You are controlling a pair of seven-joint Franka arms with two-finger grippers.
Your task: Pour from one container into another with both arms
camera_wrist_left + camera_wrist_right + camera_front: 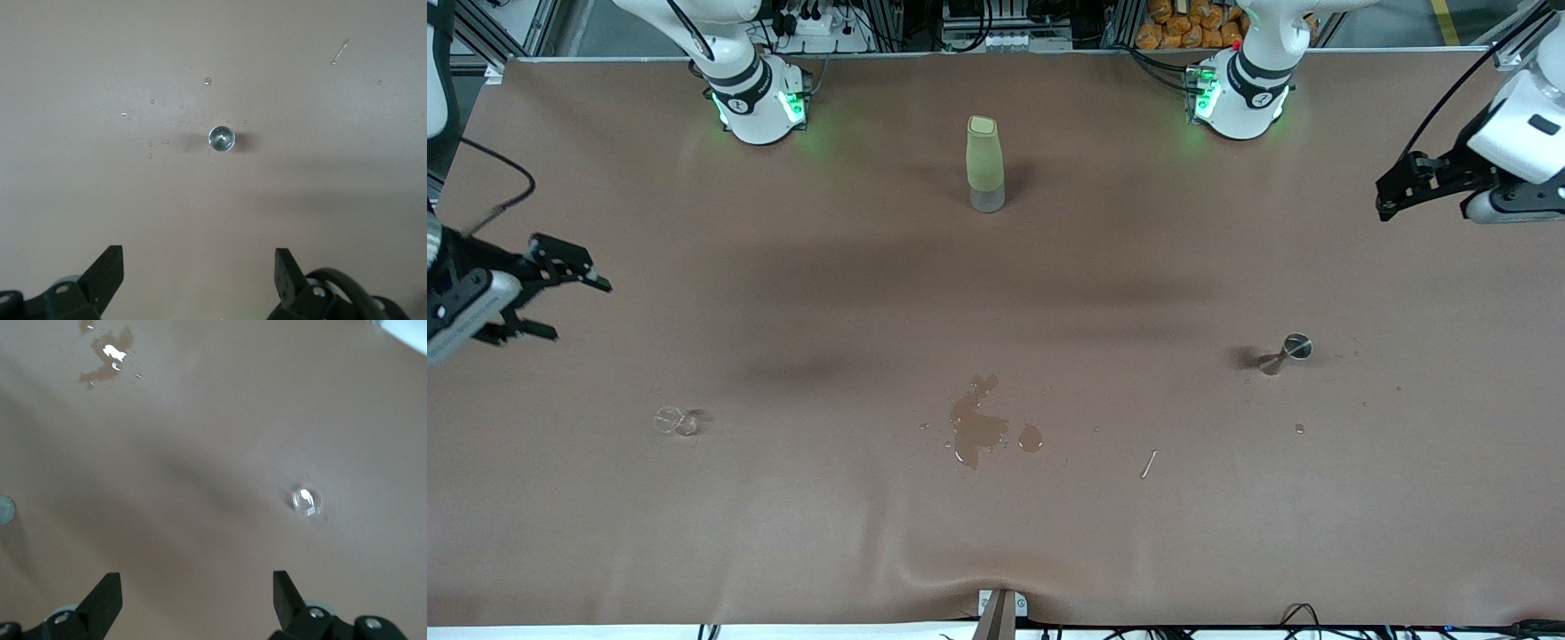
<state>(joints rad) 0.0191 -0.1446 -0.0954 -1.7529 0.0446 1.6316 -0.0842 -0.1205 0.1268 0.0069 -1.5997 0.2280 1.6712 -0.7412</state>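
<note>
Both arms are cut off at the frame edges. The left gripper (1385, 203) and right gripper (574, 307) hang over the table's ends, fingers apart, empty. The clear cup (676, 420), faint, stands toward the right arm's end; the jigger (1288, 352) toward the left arm's, a spill (978, 428) on the bare cloth between them.

Both arms hung raised at their own ends of the counter; the left end effector (1385, 197) and right end effector (574, 307) apparently stood open, empty.
</note>
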